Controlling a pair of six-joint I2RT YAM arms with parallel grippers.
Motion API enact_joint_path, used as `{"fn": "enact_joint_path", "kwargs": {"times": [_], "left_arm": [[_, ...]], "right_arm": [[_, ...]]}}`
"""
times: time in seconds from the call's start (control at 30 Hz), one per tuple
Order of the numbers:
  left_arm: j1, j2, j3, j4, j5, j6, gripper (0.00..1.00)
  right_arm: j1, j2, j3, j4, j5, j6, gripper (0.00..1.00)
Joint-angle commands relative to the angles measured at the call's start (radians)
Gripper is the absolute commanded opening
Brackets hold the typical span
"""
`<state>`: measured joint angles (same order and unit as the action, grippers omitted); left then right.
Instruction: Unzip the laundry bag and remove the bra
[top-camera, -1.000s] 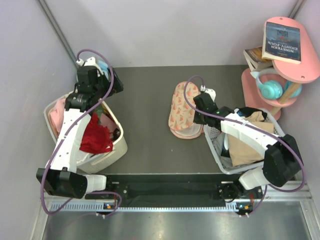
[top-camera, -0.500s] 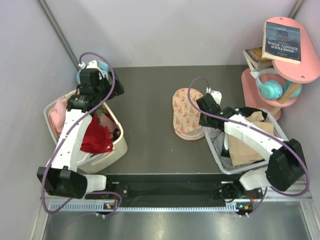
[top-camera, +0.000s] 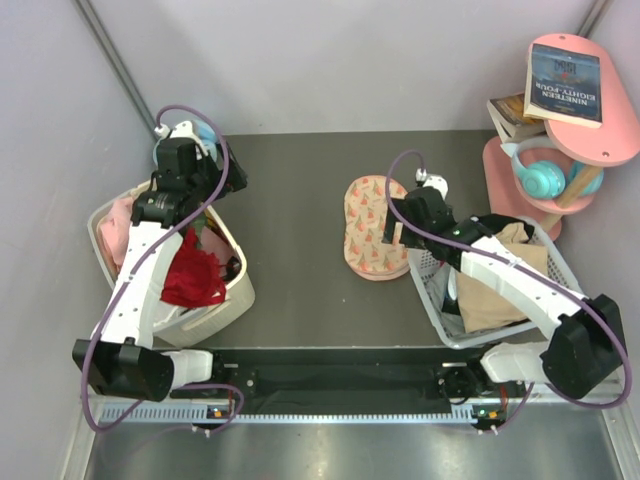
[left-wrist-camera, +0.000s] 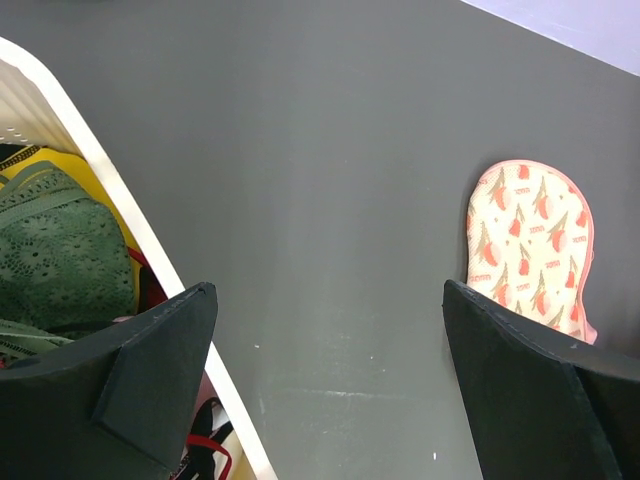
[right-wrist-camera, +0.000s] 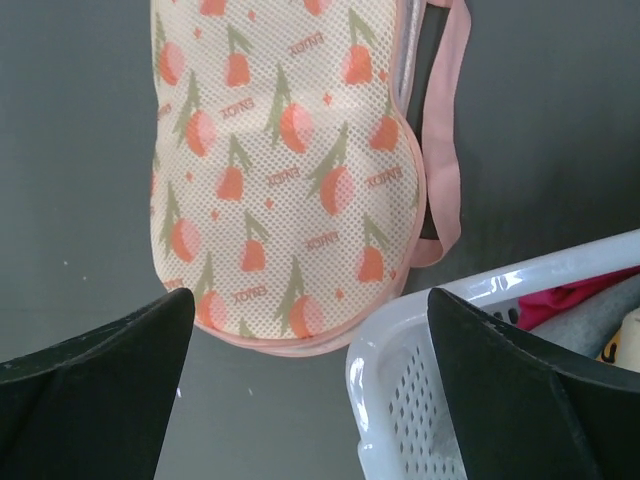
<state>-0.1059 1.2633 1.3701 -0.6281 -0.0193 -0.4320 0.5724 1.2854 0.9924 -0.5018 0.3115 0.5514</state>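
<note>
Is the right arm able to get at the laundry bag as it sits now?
Likely yes: the right end effector hangs open over the laundry bag, which lies uncovered; only the white basket rim crowds one side.

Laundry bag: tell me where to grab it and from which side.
Probably the pink loop strap. The laundry bag lies flat and closed on the table, offering little to pinch, while the strap bows clear of its edge on the basket side. Come straight down with the open right gripper, fingers straddling the strap.
</note>
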Motion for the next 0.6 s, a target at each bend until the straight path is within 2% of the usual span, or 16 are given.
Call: {"fn": "enact_joint_path", "kwargs": {"times": [0.0,0.33,0.57], "left_arm": [[0.005,-0.027,0.000,0.062,0.008,0.024,0.99],[0.005,-0.067,0.063,0.108,0.009,0.091,0.99],[0.005,-0.105,0.060,0.143,-0.019,0.116,0.99]], "right_arm": [[-0.043,-0.061,-0.009,0.112,-0.043,-0.036,1.00],[-0.100,-0.234,0.025,0.216,0.009,-0.175,1.00],[-0.106,-0.330,0.009,0.256,0.086,-0.208,1.00]]}}
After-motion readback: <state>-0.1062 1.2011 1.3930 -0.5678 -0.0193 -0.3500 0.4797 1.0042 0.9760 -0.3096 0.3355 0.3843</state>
